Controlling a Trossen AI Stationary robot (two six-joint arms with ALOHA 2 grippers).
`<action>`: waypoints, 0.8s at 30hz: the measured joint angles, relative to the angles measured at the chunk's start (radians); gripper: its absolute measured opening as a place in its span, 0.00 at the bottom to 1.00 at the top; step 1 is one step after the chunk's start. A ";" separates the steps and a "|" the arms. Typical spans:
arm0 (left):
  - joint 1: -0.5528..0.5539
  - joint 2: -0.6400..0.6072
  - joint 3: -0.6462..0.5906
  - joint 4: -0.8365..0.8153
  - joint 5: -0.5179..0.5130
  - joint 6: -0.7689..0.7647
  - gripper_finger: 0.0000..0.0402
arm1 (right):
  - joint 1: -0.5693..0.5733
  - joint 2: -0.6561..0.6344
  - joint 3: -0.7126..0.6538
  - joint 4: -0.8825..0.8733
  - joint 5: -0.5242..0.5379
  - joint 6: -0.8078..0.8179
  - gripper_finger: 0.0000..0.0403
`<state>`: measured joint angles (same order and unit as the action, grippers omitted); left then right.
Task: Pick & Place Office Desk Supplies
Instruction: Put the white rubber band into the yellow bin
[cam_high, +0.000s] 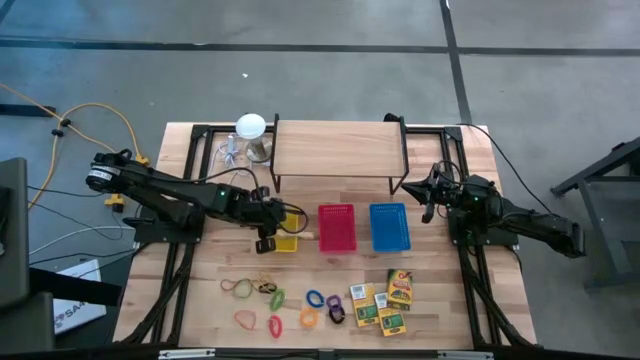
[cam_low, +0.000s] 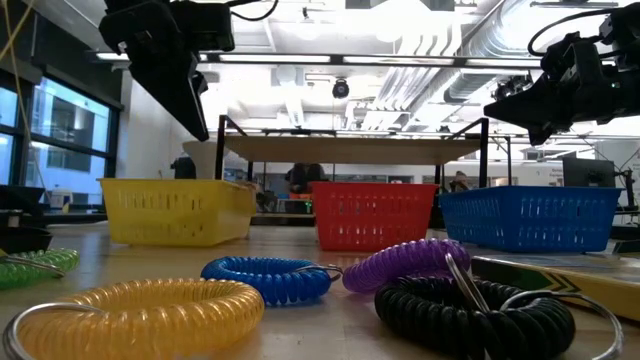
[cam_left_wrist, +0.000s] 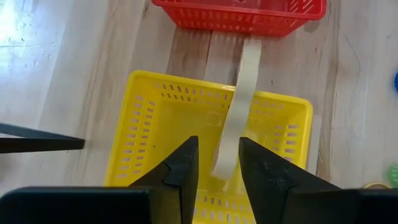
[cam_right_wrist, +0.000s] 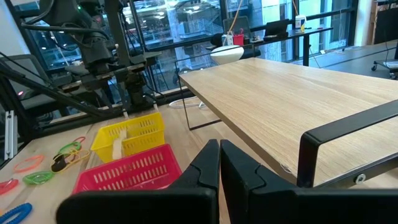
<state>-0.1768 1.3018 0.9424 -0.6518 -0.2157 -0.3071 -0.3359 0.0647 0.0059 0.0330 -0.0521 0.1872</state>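
From above, we're looking at a pale wood table (cam_high: 200, 300) on grey concrete floor, supplies lying near the yellow basket (cam_high: 288, 240): rubber bands (cam_high: 240, 288), coil rings (cam_high: 316, 299), card boxes (cam_high: 385, 300). Low down, bright ceiling lights are glowing. Wrist-wise, the left gripper (cam_left_wrist: 217, 171) is hanging spread open over that basket, a beige band (cam_left_wrist: 236, 118) draping its rim; the right gripper (cam_right_wrist: 220, 163) is pinching on nothing.

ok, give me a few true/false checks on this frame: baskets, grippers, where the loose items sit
1. The left gripper is above the yellow basket. True.
2. A pale rubber band hangs over that basket's rim. True.
3. The right gripper is open. False: it is shut, empty, beside the wooden shelf.
4. The red basket sits between yellow and blue basket. True.
5. The coiled rings lie in the blue basket. False: they lie on the table.
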 joint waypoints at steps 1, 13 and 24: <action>0.000 0.000 0.000 0.000 0.000 -0.001 0.28 | 0.000 0.000 0.000 0.000 0.000 0.000 0.00; 0.000 0.000 0.000 0.002 0.002 0.009 0.28 | 0.000 0.000 0.000 0.000 0.000 0.000 0.00; 0.000 -0.003 0.000 0.017 0.027 0.049 0.28 | 0.000 0.000 0.000 0.000 0.000 0.000 0.00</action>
<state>-0.1768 1.2987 0.9421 -0.6346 -0.1885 -0.2584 -0.3359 0.0646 0.0058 0.0330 -0.0521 0.1873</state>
